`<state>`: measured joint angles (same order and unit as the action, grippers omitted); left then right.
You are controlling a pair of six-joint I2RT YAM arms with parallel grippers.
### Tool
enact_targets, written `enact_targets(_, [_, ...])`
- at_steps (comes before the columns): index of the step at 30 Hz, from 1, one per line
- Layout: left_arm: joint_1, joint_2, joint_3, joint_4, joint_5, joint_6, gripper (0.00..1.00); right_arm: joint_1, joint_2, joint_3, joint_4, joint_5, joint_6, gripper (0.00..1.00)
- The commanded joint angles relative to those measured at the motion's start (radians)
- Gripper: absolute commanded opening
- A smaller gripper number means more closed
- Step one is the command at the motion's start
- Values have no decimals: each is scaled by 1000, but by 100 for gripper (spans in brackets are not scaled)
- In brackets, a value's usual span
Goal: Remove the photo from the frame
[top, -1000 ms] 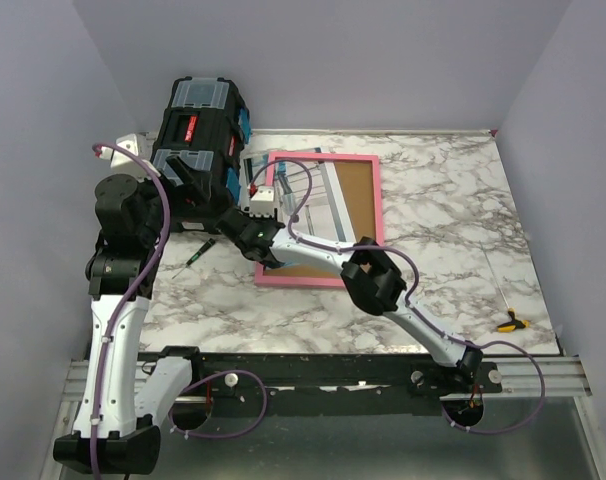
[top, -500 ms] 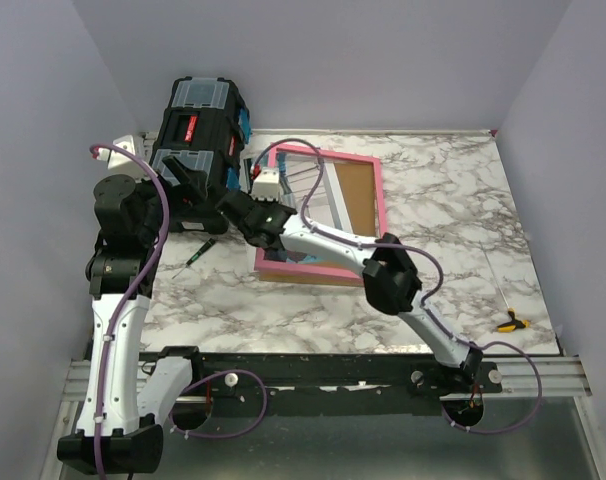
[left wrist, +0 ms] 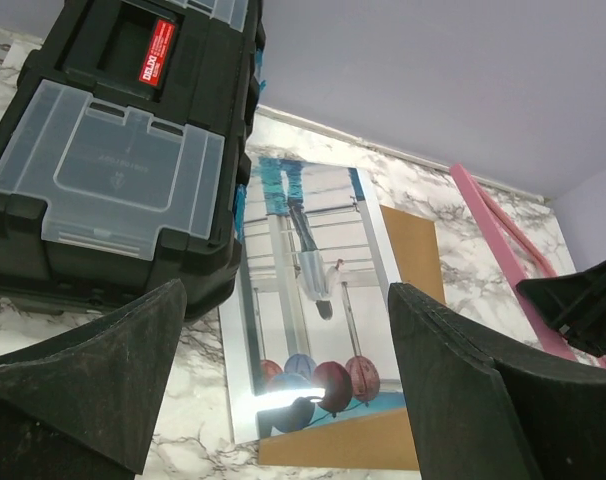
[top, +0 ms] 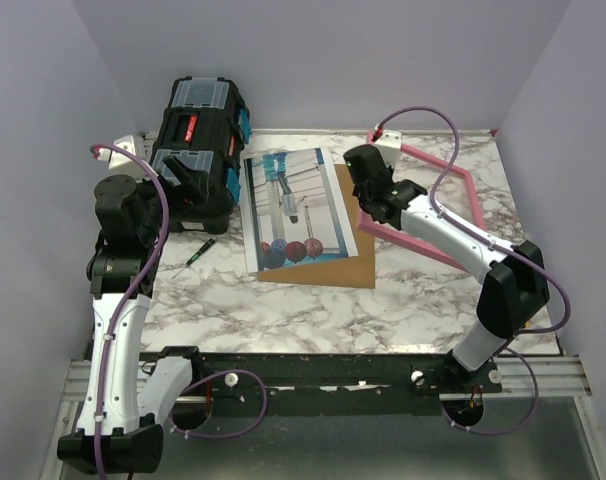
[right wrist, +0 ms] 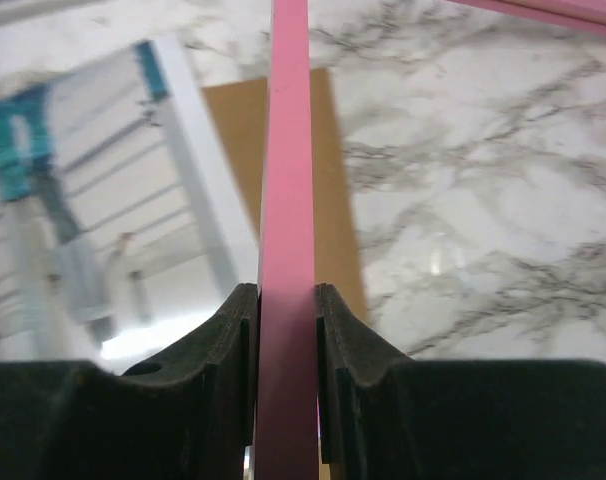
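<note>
pink rail of the frame (right wrist: 286,150) runs straight up between the right gripper (right wrist: 286,320), whose two black fingers (right wrist: 208,345) press on it from both sides in a firm pinch. from above, that gripper (top: 375,200) grips the frame (top: 415,246) at its left edge, over the right rear part of the marble table (top: 433,300); bare marble shows through the frame's opening. whether its far corner touches the table i cannot tell.

the photo (top: 293,205) is out of the frame, lying face up to its left, with the red and blue balls toward the near edge. it rests on the brown backing board (top: 351,240), which sticks out along its right and near sides. just left of the photo stands the black toolbox (top: 198,130).

the left gripper (left wrist: 283,400) is spread wide with nothing between its fingers, hanging beside the toolbox (left wrist: 113,150) and looking toward the photo (left wrist: 313,290).
</note>
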<state>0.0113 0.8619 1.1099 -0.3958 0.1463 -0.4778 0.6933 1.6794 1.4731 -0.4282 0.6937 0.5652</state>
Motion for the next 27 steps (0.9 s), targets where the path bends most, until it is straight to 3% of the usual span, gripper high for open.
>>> enact_targets(1, [4,4,-12,30,37,-11,83,-99,-45,-155,177,-55,-207,1])
enact_targets(9, [4,12,-16,32,36,-12,83,-244,49,-300,384,-95,-428,1])
enact_targets(14, [4,21,-19,38,51,-17,83,-307,77,-420,549,-203,-544,1])
enact_targets(24, [3,50,-22,44,78,-29,83,-339,164,-453,631,-180,-681,1])
enact_targets(25, [4,53,-22,43,79,-28,83,-339,166,-444,621,-178,-676,3])
enact_targets(26, [4,55,-24,46,81,-28,83,-339,166,-434,591,-176,-661,16])
enact_targets(27, [3,55,-25,45,85,-28,83,-338,164,-419,566,-169,-643,38])
